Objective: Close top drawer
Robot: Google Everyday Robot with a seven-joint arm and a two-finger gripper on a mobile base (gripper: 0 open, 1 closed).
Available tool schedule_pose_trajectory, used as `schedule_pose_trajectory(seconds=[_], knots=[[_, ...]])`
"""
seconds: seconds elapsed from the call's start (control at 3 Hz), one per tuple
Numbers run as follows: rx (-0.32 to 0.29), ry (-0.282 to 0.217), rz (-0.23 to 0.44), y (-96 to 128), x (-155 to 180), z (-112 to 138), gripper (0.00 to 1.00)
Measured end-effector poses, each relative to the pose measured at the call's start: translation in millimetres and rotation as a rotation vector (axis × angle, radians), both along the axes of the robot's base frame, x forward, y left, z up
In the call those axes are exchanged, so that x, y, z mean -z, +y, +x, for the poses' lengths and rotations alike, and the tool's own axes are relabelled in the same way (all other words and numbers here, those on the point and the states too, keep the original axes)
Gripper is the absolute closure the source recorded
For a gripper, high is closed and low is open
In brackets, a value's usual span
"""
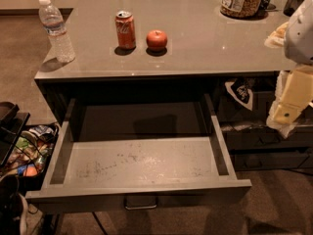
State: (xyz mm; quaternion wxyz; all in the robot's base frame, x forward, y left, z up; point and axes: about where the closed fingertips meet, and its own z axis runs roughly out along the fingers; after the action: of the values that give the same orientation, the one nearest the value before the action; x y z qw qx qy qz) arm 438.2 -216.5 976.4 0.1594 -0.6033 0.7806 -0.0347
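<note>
Fully open top drawer (pixel 139 168) at 6 o'clock, handle (pixel 141 202) nearest the camera. The gripper (pixel 285 112) hangs at 3 o'clock, apart from it (released). Risk: an off-centre push from that side may skew and jam it.

The top drawer (pixel 139 168) stands pulled far out, wide, dark grey, its lighter floor scuffed, small metal bar handle (pixel 141 202) centred on its front; the hand (pixel 285 114) hangs to its right.

The top drawer (pixel 142 165) stands pulled out beneath the surface (pixel 195 38), which carries a water bottle (pixel 56 31) at left and a soda can (pixel 125 30) beside an apple (pixel 156 40) (just apart); the tool (pixel 286 114) hangs right of the drawer.
</note>
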Motion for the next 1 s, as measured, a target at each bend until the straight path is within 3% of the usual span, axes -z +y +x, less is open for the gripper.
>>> schedule_pose_trajectory(seconds=[0.33,0.67,1.0], knots=[[0.0,0.0,0.0,0,0,0,0.0],[-0.037,-0.054,0.013,3,2,-7,0.0],[-0.097,-0.145,0.06,9,14,-41,0.0]])
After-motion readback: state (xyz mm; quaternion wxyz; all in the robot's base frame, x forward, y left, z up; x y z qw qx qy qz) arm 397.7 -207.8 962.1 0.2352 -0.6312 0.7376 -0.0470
